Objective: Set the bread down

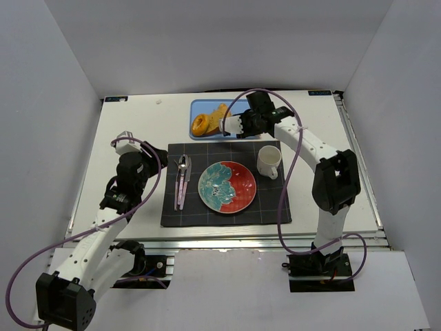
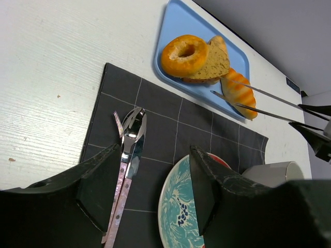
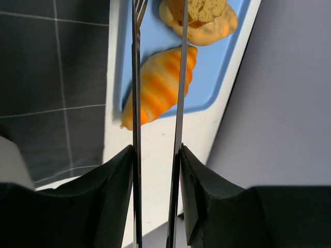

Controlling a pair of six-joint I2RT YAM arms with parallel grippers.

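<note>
The bread, a tan slice with a darker crust [image 2: 214, 62], lies on the blue tray [image 2: 178, 20] and leans on a glazed donut [image 2: 184, 53]. An orange ridged croissant [image 2: 239, 93] lies beside them. My right gripper [image 3: 156, 150] is shut on metal tongs [image 3: 135, 77]. The two tong arms reach out over the croissant [image 3: 158, 88], and their tips end near the slice [image 3: 199, 8]. I cannot tell whether the tongs touch any food. My left gripper [image 2: 154, 150] is open and holds nothing, hovering over the dark placemat [image 2: 155, 103].
On the placemat [image 1: 227, 214] are a teal and red plate [image 1: 227, 186], a white cup [image 1: 269, 162] to its right and cutlery [image 1: 182, 179] to its left. The tray [image 1: 238, 105] sits at the back of the table. White walls enclose the table.
</note>
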